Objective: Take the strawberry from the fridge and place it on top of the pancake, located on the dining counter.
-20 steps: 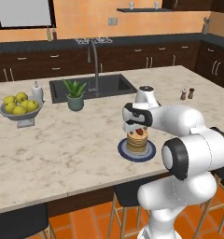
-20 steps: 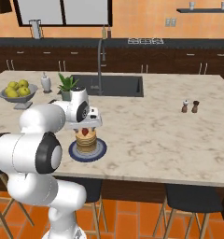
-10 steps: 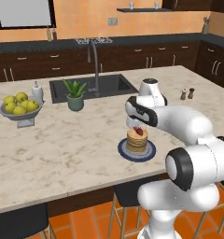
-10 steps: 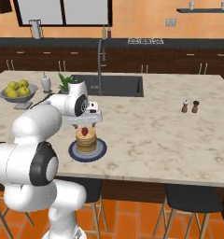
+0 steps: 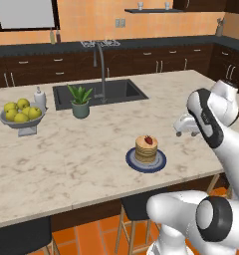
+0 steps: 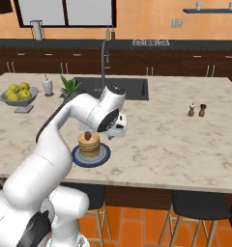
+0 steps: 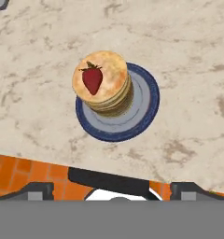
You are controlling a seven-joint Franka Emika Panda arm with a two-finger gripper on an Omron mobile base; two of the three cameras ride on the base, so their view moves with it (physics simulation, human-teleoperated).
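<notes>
The strawberry [image 7: 92, 79] lies on top of the pancake [image 7: 109, 86], a short tan stack on a dark blue plate [image 7: 146, 102]. The plate stands near the front edge of the dining counter [image 5: 66, 159]. The same strawberry [image 5: 149, 140] is seen on the pancake [image 5: 146, 150] in the left base view. My gripper [image 5: 181, 130] hangs open to the right of the stack and above it, holding nothing. In the right base view the gripper [image 6: 117, 134] is just right of the strawberry [image 6: 88, 135]. The fingertips [image 7: 37, 190] stand wide apart. The fridge is out of view.
A bowl of yellow-green fruit [image 5: 21, 113], a white bottle [image 5: 40, 98] and a potted plant [image 5: 80, 101] stand on the counter's left, by the sink [image 5: 99, 92]. Salt and pepper shakers [image 6: 197, 110] stand at the right. Stools [image 6: 197, 205] stand under the front edge.
The hand has risen from right over the pancake and swung away to the right. The strawberry stays on the stack. The jaws remain open.
</notes>
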